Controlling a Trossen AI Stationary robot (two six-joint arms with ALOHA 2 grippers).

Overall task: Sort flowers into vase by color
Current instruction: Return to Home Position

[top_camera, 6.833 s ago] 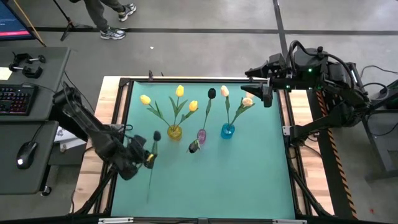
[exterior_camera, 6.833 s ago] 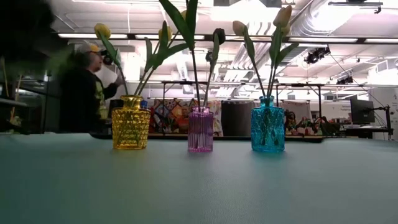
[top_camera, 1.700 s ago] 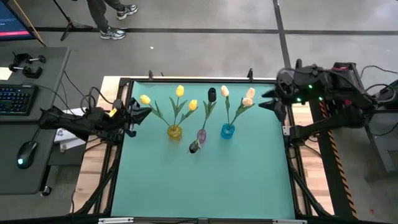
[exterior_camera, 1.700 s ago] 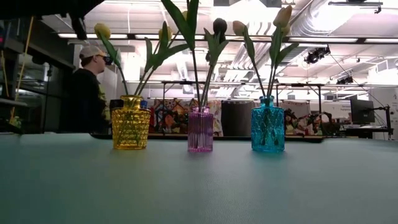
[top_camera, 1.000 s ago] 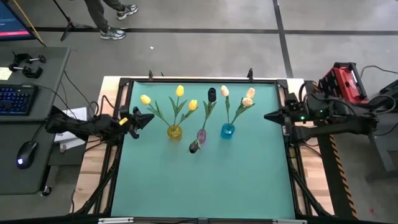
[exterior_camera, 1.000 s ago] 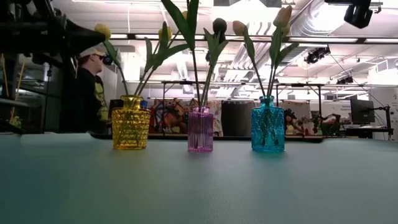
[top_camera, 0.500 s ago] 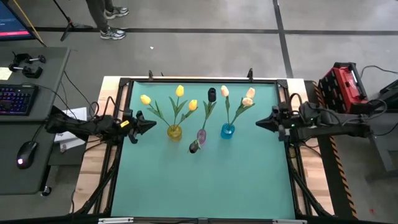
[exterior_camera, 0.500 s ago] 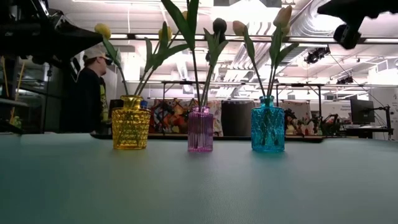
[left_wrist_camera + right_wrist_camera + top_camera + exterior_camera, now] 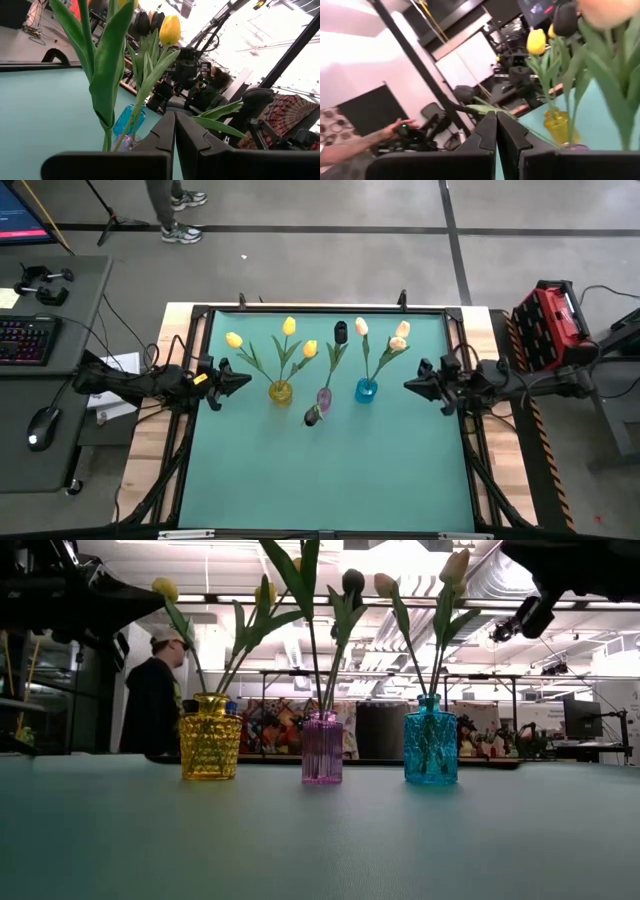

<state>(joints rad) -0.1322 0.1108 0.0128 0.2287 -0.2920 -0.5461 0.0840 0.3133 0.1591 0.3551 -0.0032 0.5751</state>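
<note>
Three small glass vases stand in a row at the table's middle: a yellow vase [image 9: 281, 391] with yellow flowers [image 9: 289, 327], a purple vase [image 9: 324, 397] with dark flowers [image 9: 341, 332], and a blue vase [image 9: 366, 390] with peach-pink flowers [image 9: 400, 331]. The stems stick into the vase necks. One dark head [image 9: 312, 416] leans out toward the near edge. My left gripper [image 9: 246, 380] is shut and lies level at the table's left edge, pointing at the yellow vase. My right gripper [image 9: 407, 384], also shut and level, is at the right edge and points at the blue vase. Both hold nothing.
The near half of the teal table [image 9: 330, 480] lies bare. A red case [image 9: 550, 325] stands right of the table, and a desk with a keyboard [image 9: 25, 340] stands to its left. A person [image 9: 155, 705] stands beyond the table's far side.
My right gripper has come down from high at the table's right edge and moved a little toward the near edge and the blue vase. It has tipped from pointing downward to about level and closed. A dark flower has gone from my left gripper into the purple vase; the vases and other flowers have not moved.
</note>
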